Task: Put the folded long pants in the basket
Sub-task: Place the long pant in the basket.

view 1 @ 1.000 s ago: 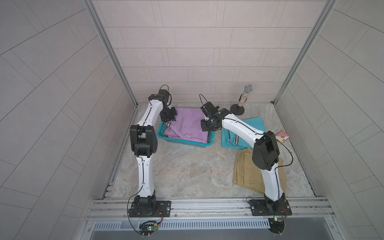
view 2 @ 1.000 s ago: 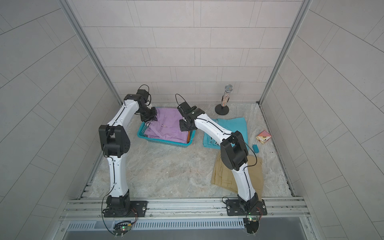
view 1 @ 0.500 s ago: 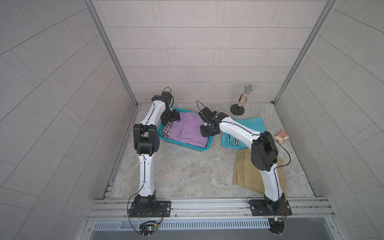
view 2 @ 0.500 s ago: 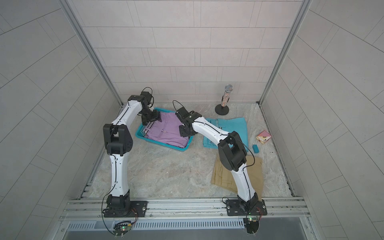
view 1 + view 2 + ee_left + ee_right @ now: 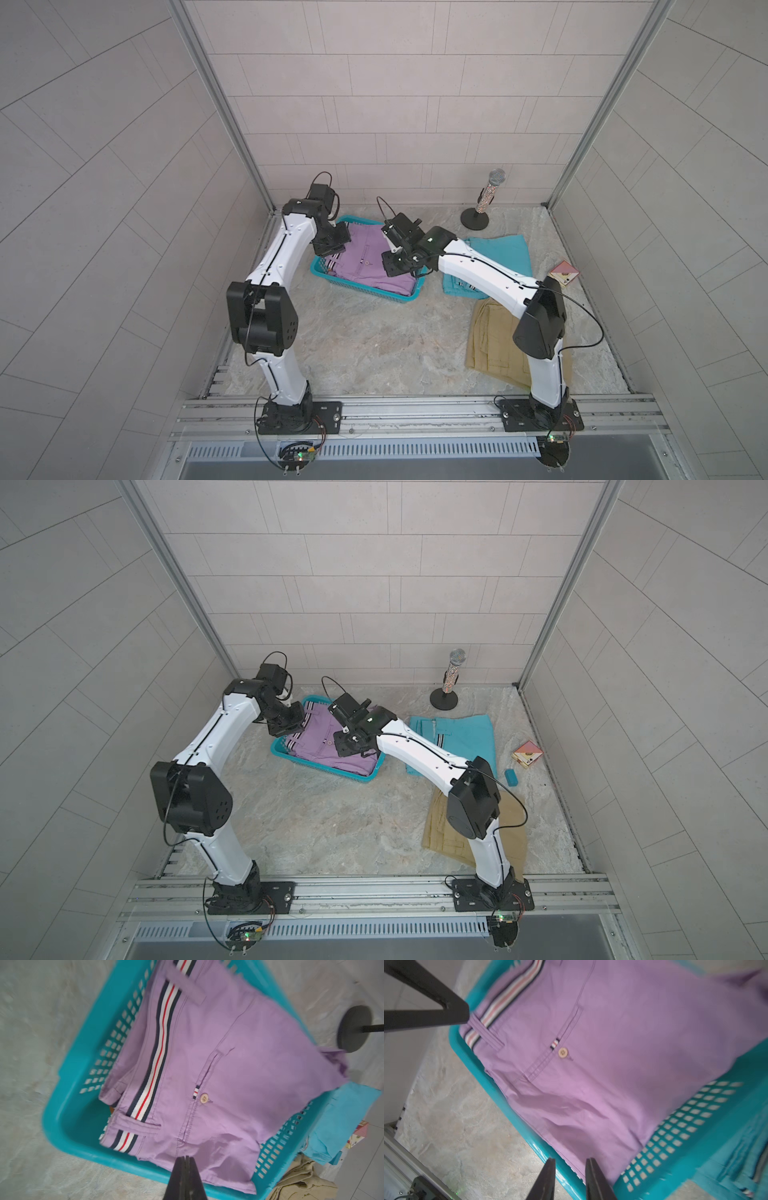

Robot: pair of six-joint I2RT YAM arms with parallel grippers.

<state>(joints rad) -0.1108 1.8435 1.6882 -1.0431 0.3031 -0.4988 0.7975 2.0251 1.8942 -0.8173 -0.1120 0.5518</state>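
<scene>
The lilac pants (image 5: 228, 1059) with striped trim lie folded in the turquoise basket (image 5: 68, 1126), and one corner hangs over its rim. In both top views they fill the basket (image 5: 409, 296). My left gripper (image 5: 185, 1157) is shut with nothing in it, just above the lilac cloth's edge. My right gripper (image 5: 570, 1160) stands partly open and empty over the basket rim (image 5: 529, 1136) beside the cloth. The turquoise pants (image 5: 503, 249) lie right of the basket. The khaki pants (image 5: 490, 345) lie nearer the front, partly under my right arm.
A glittery microphone on a black round stand (image 5: 482, 203) is at the back right. A small patterned box (image 5: 563, 274) and a small teal block (image 5: 510, 777) lie near the right wall. Tiled walls close in on three sides.
The lilac pants have been let go and lie lower in the basket. My left gripper opened and shut again empty. My right gripper opened off the cloth and drew back to the rim.
</scene>
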